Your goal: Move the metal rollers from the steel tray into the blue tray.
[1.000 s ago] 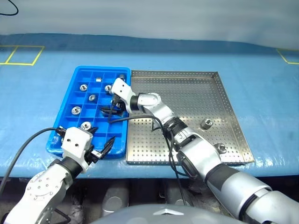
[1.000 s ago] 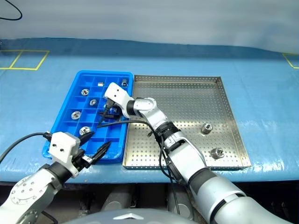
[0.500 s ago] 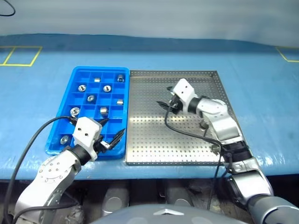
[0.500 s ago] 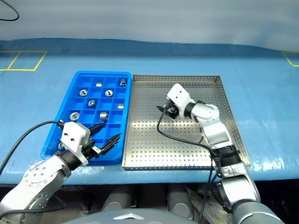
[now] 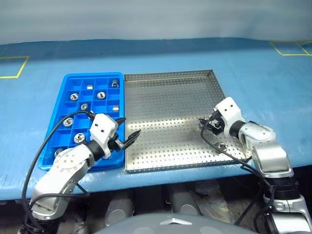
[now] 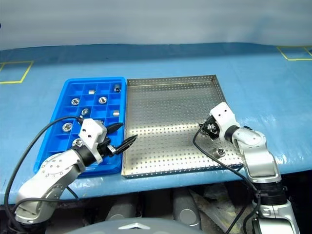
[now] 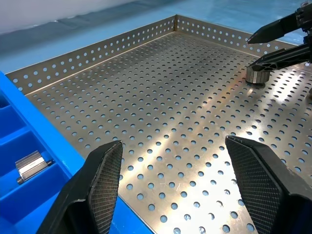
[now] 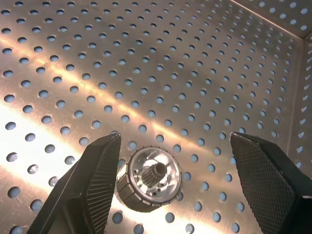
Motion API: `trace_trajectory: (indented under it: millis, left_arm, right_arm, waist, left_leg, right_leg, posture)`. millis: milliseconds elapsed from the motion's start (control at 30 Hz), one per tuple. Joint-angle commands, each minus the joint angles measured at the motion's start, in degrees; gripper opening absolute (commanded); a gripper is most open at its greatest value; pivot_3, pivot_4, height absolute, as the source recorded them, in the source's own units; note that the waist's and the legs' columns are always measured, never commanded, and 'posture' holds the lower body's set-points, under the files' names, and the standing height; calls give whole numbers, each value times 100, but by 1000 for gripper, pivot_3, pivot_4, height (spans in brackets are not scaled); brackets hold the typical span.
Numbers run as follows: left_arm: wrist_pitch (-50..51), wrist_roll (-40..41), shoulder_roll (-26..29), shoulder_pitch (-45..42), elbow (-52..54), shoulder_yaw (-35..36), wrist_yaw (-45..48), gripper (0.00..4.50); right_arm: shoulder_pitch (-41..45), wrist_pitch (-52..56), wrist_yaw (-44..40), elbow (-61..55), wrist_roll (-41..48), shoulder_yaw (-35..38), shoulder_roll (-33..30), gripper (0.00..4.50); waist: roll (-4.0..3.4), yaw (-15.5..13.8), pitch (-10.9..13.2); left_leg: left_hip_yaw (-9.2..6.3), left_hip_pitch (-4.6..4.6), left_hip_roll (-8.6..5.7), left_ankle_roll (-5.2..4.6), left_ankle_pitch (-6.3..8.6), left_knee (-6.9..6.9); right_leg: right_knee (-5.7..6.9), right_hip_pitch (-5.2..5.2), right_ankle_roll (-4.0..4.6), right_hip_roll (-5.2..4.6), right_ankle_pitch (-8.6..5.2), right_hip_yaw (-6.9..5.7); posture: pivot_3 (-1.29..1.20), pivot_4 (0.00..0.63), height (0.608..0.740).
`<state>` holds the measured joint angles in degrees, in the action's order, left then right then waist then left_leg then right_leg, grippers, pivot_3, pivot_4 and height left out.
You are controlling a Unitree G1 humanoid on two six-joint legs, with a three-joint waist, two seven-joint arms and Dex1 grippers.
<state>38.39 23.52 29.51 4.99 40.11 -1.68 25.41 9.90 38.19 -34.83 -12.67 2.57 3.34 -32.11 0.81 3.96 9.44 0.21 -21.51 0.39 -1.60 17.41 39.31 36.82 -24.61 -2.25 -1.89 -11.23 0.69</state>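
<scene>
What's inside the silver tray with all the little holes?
Two metal rollers: one between the right gripper's open fingers, another nearer the steel tray's front edge. The arm may hide more.

Illumination is bright, even and diffuse, apparently from overhead. The steel tray (image 5: 161, 97) returns a broad diagonal band of glare across its perforated floor, strongest near its centre in the head views and appearing as warm streaks in both wrist views. The blue table cover (image 5: 273, 83) shows soft sheen along its wrinkles. Shadows are faint and short. One metal roller (image 8: 148, 179) is sharp, with bright specular highlights on its rim. In the right wrist view the near fingers (image 8: 92, 190) are slightly soft. Head views are sharp overall, with mild curvature along the table's far edge.
</scene>
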Motion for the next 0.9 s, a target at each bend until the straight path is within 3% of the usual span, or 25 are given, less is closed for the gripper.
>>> trace_trajectory:
  millis: [33, 567, 667, 800, 900]
  left_arm:
    - [-99, -18, 35, -70, 53, -4, 73, 3683]
    - [-74, -94, 45, 58, 170, 122, 65, 3683]
    - [-80, -102, 50, 78, 179, 139, 61, 3683]
    - [-86, -113, 49, 91, 187, 150, 62, 3683]
    - [-87, -110, 48, 94, 192, 157, 63, 3683]
  right_arm:
    - [-2, 52, 130, -57, 205, 223, 89, 3768]
    - [20, -33, 427, 759, 500, 222, 278, 3768]
    - [36, -41, 458, 795, 555, 244, 280, 3147]
    - [43, -63, 474, 776, 604, 235, 265, 1904]
    - [79, -125, 543, 682, 558, 191, 260, 1826]
  waist:
    - [0, 22, 0]
    - [1, -9, -1]
    - [1, -13, -1]
    - [1, -16, -1]
    - [1, -23, -1]
  left_leg:
    - [5, 1, 1, -1, 1, 1]
    - [8, 2, 2, -4, 3, 7]
    - [8, 2, 2, -5, 3, 13]
    - [14, 1, 1, -10, 3, 26]
    - [20, 0, -1, -18, 0, 34]
  right_leg:
    - [0, 0, -3, 2, 2, 5]
    - [0, 1, -9, 3, 6, 11]
    - [0, 2, -12, 3, 8, 11]
    - [0, 4, -17, 4, 12, 19]
    - [-1, 6, -14, 1, 12, 24]
  posture:
    - [-149, 150, 740]
    - [-118, 150, 740]
    - [-117, 150, 740]
    - [-117, 150, 740]
    - [-116, 150, 740]
